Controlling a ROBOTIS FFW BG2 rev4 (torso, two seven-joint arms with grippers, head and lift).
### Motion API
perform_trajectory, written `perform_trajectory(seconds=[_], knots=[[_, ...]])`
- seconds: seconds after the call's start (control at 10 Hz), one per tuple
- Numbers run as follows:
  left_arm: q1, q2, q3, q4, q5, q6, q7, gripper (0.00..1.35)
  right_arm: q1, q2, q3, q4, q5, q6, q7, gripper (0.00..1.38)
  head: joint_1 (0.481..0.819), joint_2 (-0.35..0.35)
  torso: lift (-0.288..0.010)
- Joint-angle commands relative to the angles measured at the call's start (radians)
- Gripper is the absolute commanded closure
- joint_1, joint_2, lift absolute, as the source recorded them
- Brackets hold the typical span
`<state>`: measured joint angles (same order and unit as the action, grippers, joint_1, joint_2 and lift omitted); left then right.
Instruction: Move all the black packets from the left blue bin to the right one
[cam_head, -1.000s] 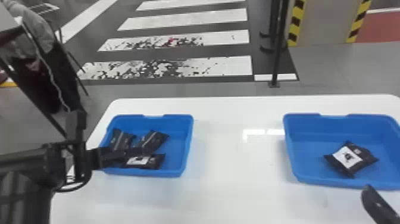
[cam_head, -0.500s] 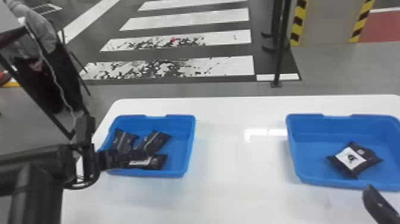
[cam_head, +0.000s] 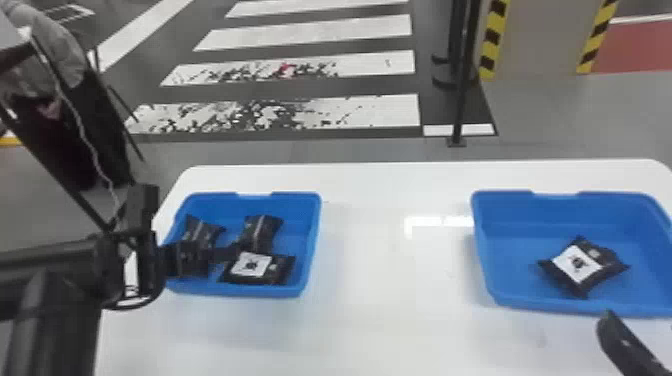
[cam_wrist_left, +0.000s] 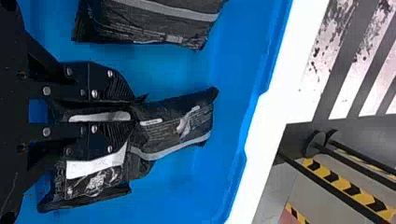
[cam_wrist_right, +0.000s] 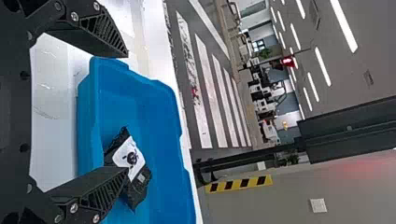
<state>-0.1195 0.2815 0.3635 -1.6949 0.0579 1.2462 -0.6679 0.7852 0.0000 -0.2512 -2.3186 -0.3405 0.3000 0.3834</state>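
Observation:
In the left blue bin (cam_head: 311, 250), my left gripper (cam_head: 227, 253) is low among three black packets. Its fingers are shut on the middle packet (cam_head: 261, 231); the left wrist view shows the gripper (cam_wrist_left: 133, 112) pinching that packet (cam_wrist_left: 180, 123), which juts out past the tips. A white-labelled packet (cam_head: 280, 270) lies at the bin's near side, partly under one finger, and another (cam_head: 197, 231) at its left. My right gripper (cam_head: 625, 345) is parked in front of the right blue bin (cam_head: 510, 300); the right wrist view shows the gripper (cam_wrist_right: 127, 112) open. Overlapping black packets (cam_head: 595, 280) lie in that bin.
The white table (cam_head: 390, 300) stretches between the two bins. A thin black post (cam_head: 462, 100) stands on the floor beyond its far edge. The bins have raised rims.
The middle packet has swung more upright in the head view, and the left gripper has closed on it. More of the near packet's white label shows. The right gripper looks unmoved.

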Motion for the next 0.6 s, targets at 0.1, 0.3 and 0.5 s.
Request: perform_trajectory(seconds=[0.1,0.3,0.5], knots=[[0.016,0.018,0.001,-0.103,-0.02,0.05,-0.036,1.2,0.0,0.001,0.0,0.0,-0.007,0.002,0.0,0.18,0.695,0.179,-0.139],[0.053,0.021,0.029,-0.176,-0.002,0.077,-0.053,1.2,0.0,0.001,0.0,0.0,-0.013,0.004,0.0,0.18,0.695,0.18,-0.139],[0.073,0.01,0.055,-0.176,0.006,0.084,-0.051,1.2,-0.005,0.001,0.0,0.005,-0.018,0.004,0.0,0.18,0.695,0.187,-0.139]])
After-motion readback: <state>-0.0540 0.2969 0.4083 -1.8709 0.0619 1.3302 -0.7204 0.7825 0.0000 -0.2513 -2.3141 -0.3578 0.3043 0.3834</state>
